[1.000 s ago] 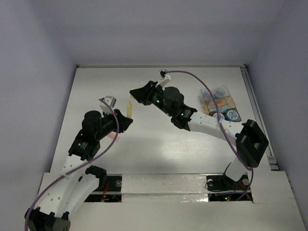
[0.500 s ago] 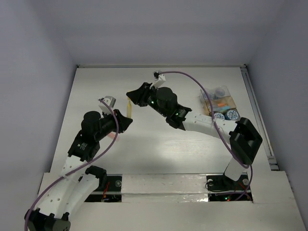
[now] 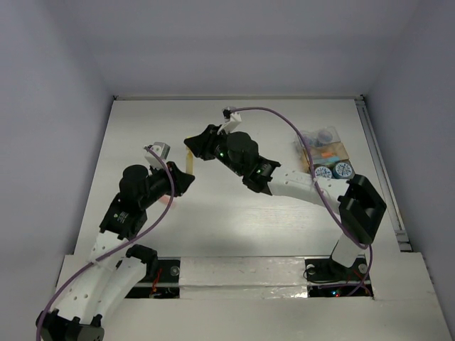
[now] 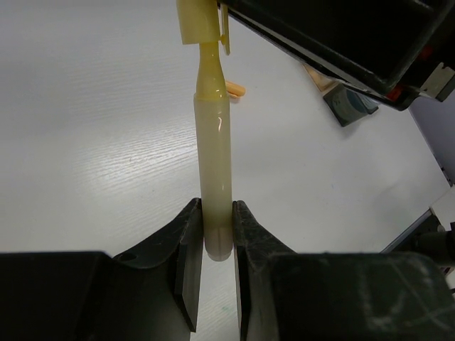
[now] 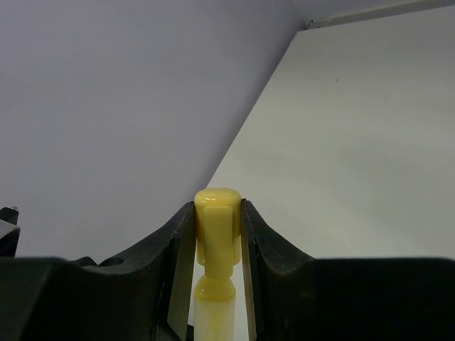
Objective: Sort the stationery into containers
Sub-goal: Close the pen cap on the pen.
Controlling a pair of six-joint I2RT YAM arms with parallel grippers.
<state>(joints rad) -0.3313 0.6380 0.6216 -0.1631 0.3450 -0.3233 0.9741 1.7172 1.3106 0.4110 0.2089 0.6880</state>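
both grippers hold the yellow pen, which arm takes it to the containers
Right, likely: the right gripper is shut on the cap of the yellow pen, and the containers sit on its side. The left gripper holds the barrel, farther away.

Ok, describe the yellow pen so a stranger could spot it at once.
On the white table, left of centre, the two arms meet. Between them is the yellow pen: left arm's fingers pinch its pale barrel, right arm's fingers its cap. The only item gripped at both ends.
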